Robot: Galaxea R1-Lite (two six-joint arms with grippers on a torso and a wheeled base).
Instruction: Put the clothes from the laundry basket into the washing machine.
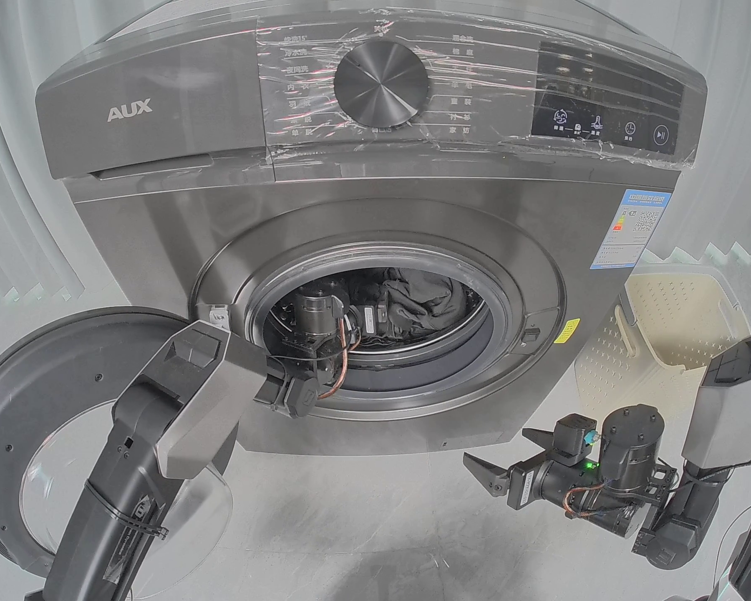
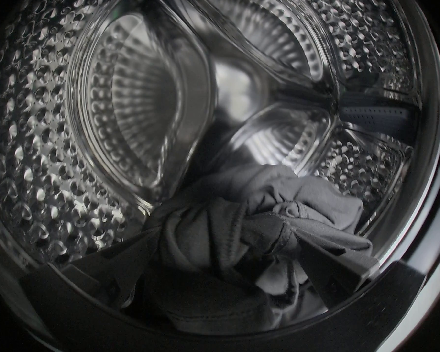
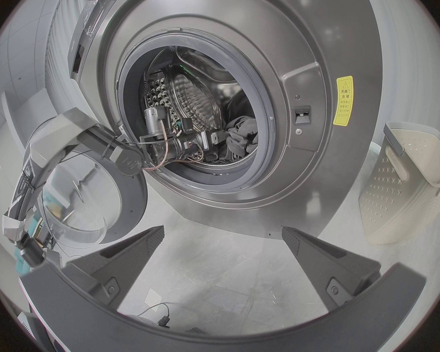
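A grey washing machine (image 1: 375, 210) stands with its round door (image 1: 50, 427) swung open to the left. My left gripper (image 2: 225, 235) is inside the steel drum (image 2: 132, 99), open, its fingers on either side of a bundle of dark grey clothes (image 2: 259, 216) lying on the drum floor. From the head view the same gripper (image 1: 375, 317) sits just before the dark clothes (image 1: 417, 298). My right gripper (image 1: 502, 452) hangs open and holds nothing, low in front of the machine's right corner. The cream laundry basket (image 1: 667, 327) leans right of the machine.
The open door (image 3: 107, 206) juts out beside my left arm. The perforated basket (image 3: 406, 182) stands tilted against the machine's right side; the inside that shows holds nothing. Bare grey floor (image 3: 220, 265) lies in front of the machine.
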